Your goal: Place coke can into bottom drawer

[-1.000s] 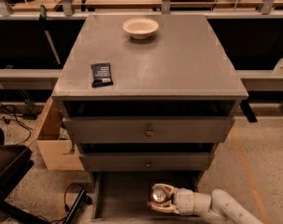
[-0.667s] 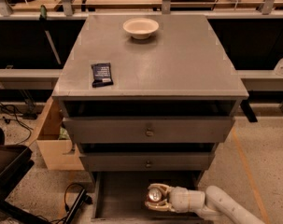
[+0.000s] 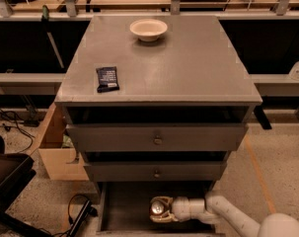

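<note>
The bottom drawer (image 3: 120, 207) stands pulled open at the foot of the grey cabinet and shows a dark flat floor. The coke can (image 3: 158, 207) is inside it, near the middle, and I see mostly its silver top. My gripper (image 3: 160, 210) reaches in from the lower right on a white arm (image 3: 228, 216). Its pale fingers (image 3: 161, 219) wrap around the can low over the drawer floor. I cannot tell whether the can rests on the floor.
A cream bowl (image 3: 148, 29) and a black snack packet (image 3: 107, 78) lie on the cabinet top. Two upper drawer fronts with knobs (image 3: 157, 139) overhang the open drawer. A cardboard box (image 3: 54, 149), floor cables (image 3: 79, 212) and a dark seat (image 3: 6, 184) are at the left.
My gripper has carried the can slightly to the left inside the bottom drawer. Nothing on the cabinet top has moved.
</note>
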`<action>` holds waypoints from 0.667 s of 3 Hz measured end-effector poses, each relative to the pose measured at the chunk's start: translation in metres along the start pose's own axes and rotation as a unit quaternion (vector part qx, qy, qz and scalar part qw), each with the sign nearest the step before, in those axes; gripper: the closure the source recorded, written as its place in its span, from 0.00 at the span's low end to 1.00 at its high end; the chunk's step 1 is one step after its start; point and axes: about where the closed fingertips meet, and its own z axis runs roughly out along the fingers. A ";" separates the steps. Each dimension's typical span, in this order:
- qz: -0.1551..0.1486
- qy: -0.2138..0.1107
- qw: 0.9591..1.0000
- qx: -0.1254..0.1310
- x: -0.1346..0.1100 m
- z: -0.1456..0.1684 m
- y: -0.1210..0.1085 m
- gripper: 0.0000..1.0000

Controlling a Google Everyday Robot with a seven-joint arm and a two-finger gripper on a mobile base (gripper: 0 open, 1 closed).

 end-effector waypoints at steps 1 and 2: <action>0.008 -0.010 1.000 -0.012 0.032 0.012 -0.009 1.00; 0.011 -0.021 1.000 -0.010 0.052 0.025 -0.015 1.00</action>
